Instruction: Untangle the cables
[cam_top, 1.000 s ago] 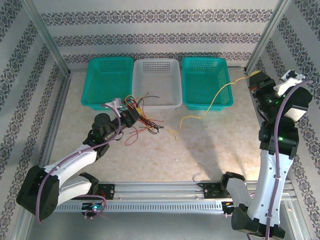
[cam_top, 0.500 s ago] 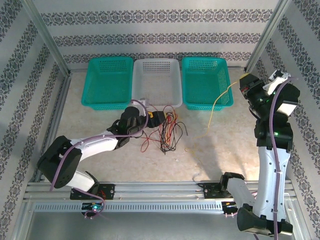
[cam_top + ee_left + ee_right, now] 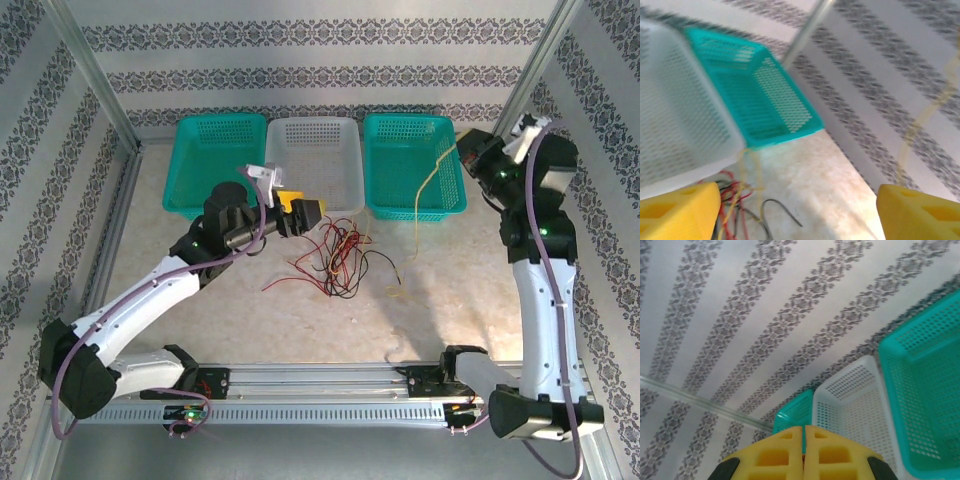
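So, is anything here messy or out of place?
Yes: a heap of red and black cables lies knotted on the table before the white basket, and one yellow cable hangs from the right tool across a teal basket.

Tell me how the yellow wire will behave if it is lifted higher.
Likely floppy: the yellow wire hangs in a loose curve from the shut right claw down to the table. Probably very light, since it is so thin. Its low end lies near the heap of red and black wires, so it might snag them.
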### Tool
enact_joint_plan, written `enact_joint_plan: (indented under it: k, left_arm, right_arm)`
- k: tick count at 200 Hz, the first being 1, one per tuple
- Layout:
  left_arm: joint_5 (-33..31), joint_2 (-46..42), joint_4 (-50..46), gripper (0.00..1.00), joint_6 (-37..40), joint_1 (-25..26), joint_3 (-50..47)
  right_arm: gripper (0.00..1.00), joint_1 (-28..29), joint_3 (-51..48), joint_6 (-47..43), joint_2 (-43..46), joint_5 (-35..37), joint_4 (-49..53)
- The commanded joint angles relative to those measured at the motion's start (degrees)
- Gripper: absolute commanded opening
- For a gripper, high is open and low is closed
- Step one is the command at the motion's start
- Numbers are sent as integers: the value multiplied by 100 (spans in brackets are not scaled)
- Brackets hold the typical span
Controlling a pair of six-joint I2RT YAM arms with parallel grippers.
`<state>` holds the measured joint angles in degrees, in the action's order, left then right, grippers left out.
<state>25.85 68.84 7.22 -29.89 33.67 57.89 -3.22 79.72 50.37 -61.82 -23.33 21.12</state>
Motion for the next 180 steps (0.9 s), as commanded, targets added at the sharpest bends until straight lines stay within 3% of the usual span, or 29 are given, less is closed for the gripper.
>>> enact_joint_plan:
  k: [1,60,102,120,145,180]
  left_arm:
    - [1259,177,-116,82,285,42,136]
    - [1996,703,1881,84,-404,260,116]
    - [1876,878,2060,83,-254,272,407]
    - [1708,1050,1900,79,-83,274,608]
    - [850,1119,1851,73,47,272,620]
    - [772,1293,2032,54,7,272,735]
  right_arm:
    - [0,346,474,-130,-203,35,-352]
    - [0,1403,1283,-169,-823,315,-520]
    - [0,1950,1497,-148,-1109,366,-725]
    - [0,2141,1553,-120,-1199,389,-787]
    - [0,2388,1658,-142,-1296,400,-797]
    - [0,2537,1695,-128,-1372,349,-798]
